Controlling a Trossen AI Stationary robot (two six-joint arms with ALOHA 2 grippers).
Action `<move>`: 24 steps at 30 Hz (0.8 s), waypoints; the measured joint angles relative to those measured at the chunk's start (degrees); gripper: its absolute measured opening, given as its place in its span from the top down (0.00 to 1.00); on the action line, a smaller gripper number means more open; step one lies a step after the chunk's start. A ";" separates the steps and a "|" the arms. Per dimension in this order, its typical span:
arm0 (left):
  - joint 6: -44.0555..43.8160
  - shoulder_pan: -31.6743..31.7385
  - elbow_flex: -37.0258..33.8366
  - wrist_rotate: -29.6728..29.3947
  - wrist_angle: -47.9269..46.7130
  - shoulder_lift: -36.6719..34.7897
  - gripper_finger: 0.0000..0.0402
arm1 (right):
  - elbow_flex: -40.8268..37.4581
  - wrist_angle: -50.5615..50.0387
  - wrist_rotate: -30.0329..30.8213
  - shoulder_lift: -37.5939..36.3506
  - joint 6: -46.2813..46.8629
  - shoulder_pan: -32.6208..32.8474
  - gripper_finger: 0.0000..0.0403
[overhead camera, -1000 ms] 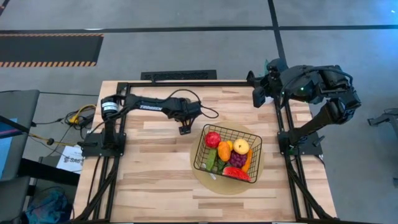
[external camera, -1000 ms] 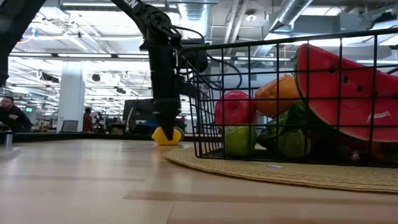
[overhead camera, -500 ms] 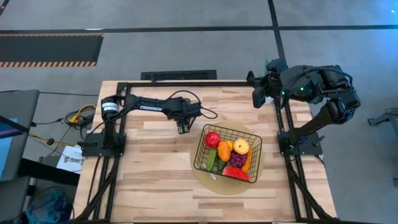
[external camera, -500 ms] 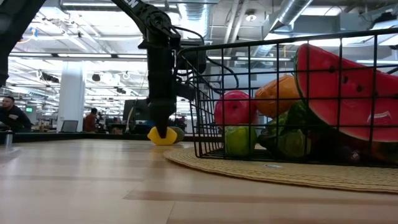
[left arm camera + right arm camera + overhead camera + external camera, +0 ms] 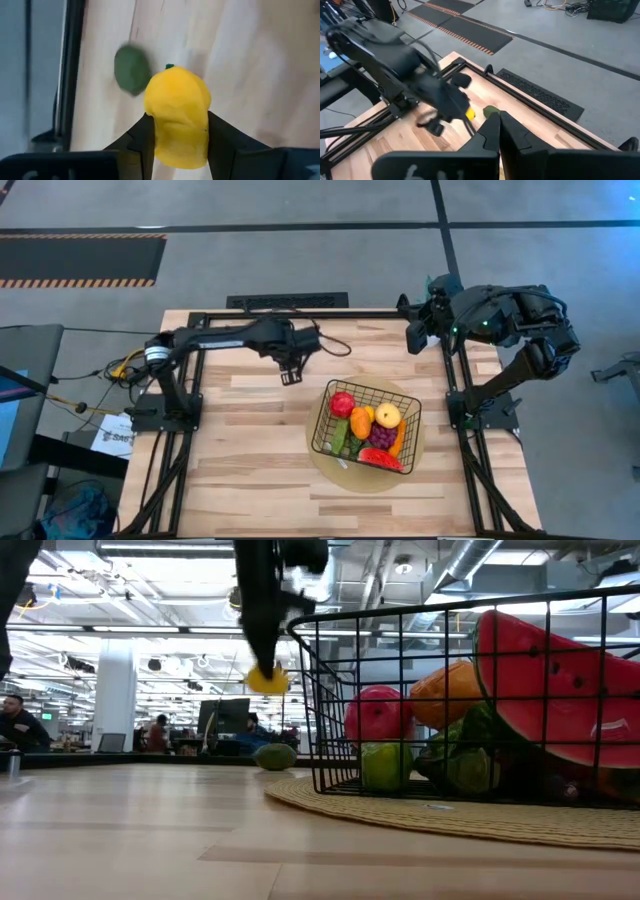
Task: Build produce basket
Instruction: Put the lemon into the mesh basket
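We see the left gripper [image 5: 291,376], left of centre in the high view, clamped on a yellow bell pepper lifted above the table [image 5: 250,470], the filled basket [image 5: 412,436] lower right of centre, and the right gripper [image 5: 499,131] closed, empty, upper right.

left hand [image 5: 177,132]: clamped, raised | right hand [image 5: 498,131]: closed, parked

Pale wooden plank table [image 5: 250,470] carries a round tan woven mat [image 5: 325,468] (right of centre) and one dark green avocado [image 5: 274,756] lying loose.
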 joint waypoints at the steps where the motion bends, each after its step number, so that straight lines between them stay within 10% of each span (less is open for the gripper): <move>1: -0.48 -0.28 1.67 1.33 -0.59 -0.97 0.74 | 0.00 0.01 0.00 0.02 0.00 0.00 0.96; 15: 1.11 -16.09 18.54 21.12 3.63 -8.80 0.74 | 0.00 0.07 0.02 0.02 -1.31 0.00 0.96; 24: 2.12 -24.62 18.45 15.41 4.60 -1.31 0.74 | 0.00 0.22 0.00 0.02 -1.31 0.00 0.96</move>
